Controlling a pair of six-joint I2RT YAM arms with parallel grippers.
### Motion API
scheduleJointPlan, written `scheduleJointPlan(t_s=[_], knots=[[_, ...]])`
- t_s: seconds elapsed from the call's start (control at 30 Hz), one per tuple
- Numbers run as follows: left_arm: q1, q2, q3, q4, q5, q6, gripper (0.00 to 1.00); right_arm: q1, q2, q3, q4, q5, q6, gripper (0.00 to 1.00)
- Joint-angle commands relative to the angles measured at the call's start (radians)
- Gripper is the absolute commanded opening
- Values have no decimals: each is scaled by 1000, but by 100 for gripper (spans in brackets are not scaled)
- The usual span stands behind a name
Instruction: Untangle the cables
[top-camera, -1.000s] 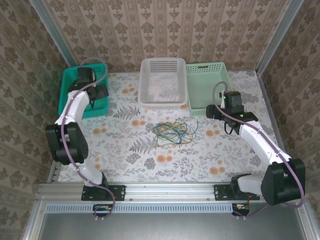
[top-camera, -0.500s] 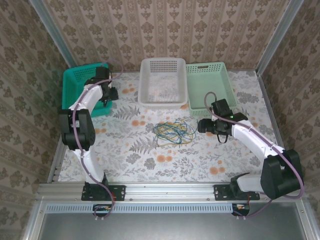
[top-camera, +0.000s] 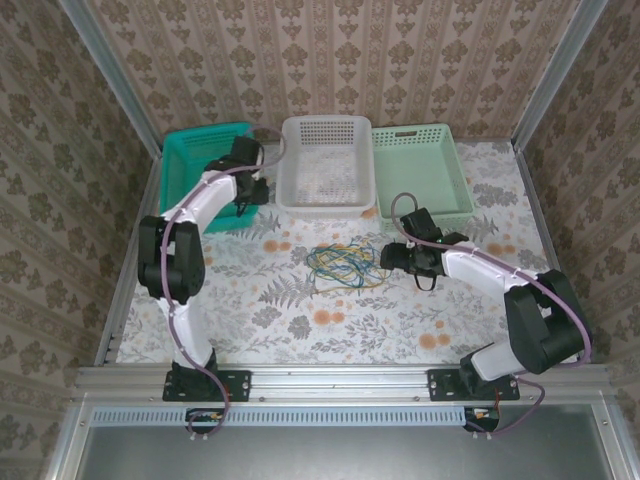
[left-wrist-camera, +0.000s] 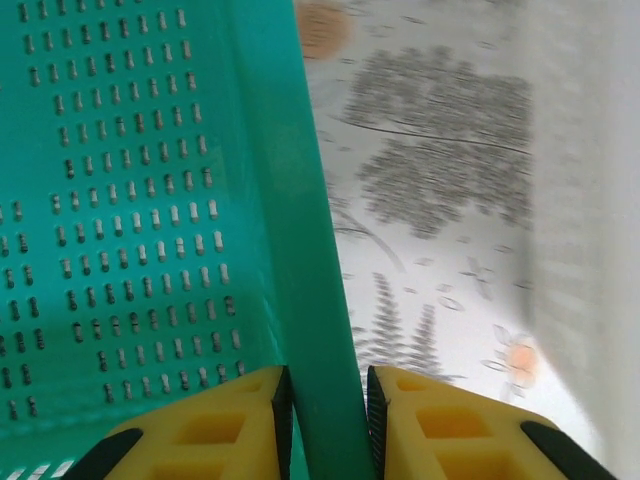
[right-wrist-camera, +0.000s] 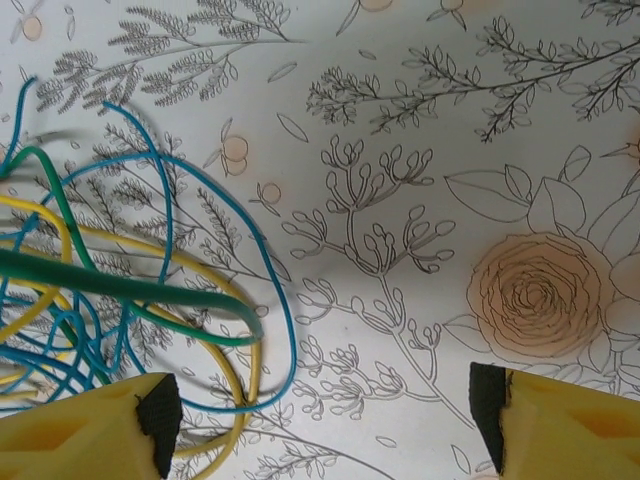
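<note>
The left jaws are clamped on the rim of the teal basket (left-wrist-camera: 300, 240), one on each side of its wall. The right jaws stand wide apart over the worktop (right-wrist-camera: 420, 150), holding nothing. The cables (right-wrist-camera: 150, 290), a yellow, blue and green tangle, lie at their left side, with strands reaching the left one.

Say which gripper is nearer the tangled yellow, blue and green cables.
Right. The right gripper hangs open at the right edge of the thin yellow, blue and green cables; the left gripper is far left, clamped on the teal perforated plastic basket.
</note>
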Motion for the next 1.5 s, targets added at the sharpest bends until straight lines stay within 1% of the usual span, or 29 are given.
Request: scheduleJointPlan(t_s=[0.0, 0.07, 0.1, 0.17, 0.23, 0.33, 0.47, 0.57, 0.63, 0.7, 0.8, 0.87, 1.07, 1.1, 1.17, 1.27, 1.33, 1.47], knots=[[-46, -35, -14, -10, 29, -47, 29, 5, 12, -21, 53, 50, 45, 77], [-58, -39, -32, 4, 55, -72, 30, 5, 26, -19, 67, 53, 53, 74], [-66, -43, -41, 10, 57, -78, 33, 4, 36, -18, 78, 53, 57, 71], [-81, -47, -48, 8, 42, -86, 41, 7, 58, -9, 93, 42, 62, 66], [-84, -56, -50, -3, 22, -99, 52, 12, 87, 8, 92, 41, 52, 59], [-82, -81, -55, -3, -17, -101, 58, 17, 117, 32, 79, 44, 29, 50], [-79, -119, -56, -13, -62, -103, 66, 20, 126, 35, 88, 58, 17, 47], [-75, -147, -61, -23, -90, -109, 72, 23, 126, 39, 104, 53, 21, 41], [-76, -176, -76, -20, -95, -116, 75, 29, 125, 45, 103, 49, 22, 33], [-82, -216, -104, -1, -98, -115, 77, 38, 119, 52, 89, 48, 16, 22], [-97, -282, -161, 32, -112, -96, 79, 41, 89, 58, 59, 53, -3, 7], [-106, -334, -205, 62, -111, -84, 80, 43, 46, 59, 40, 57, -21, 0], [-139, -484, -339, 152, -90, -45, 80, 45, -149, 91, -66, 60, -126, 0], [-179, -504, -354, 167, -89, -28, 80, 45, -175, 106, -93, 56, -152, 0], [-220, -539, -380, 199, -73, 14, 81, 46, -208, 143, -149, 42, -203, 0], [-292, -574, -413, 263, -10, 81, 84, 59, -235, 214, -244, 40, -265, 0], [-329, -580, -429, 304, 46, 103, 84, 65, -256, 249, -271, 36, -289, 0], [-387, -551, -423, 356, 162, 149, 80, 67, -320, 299, -270, -6, -303, 0]])
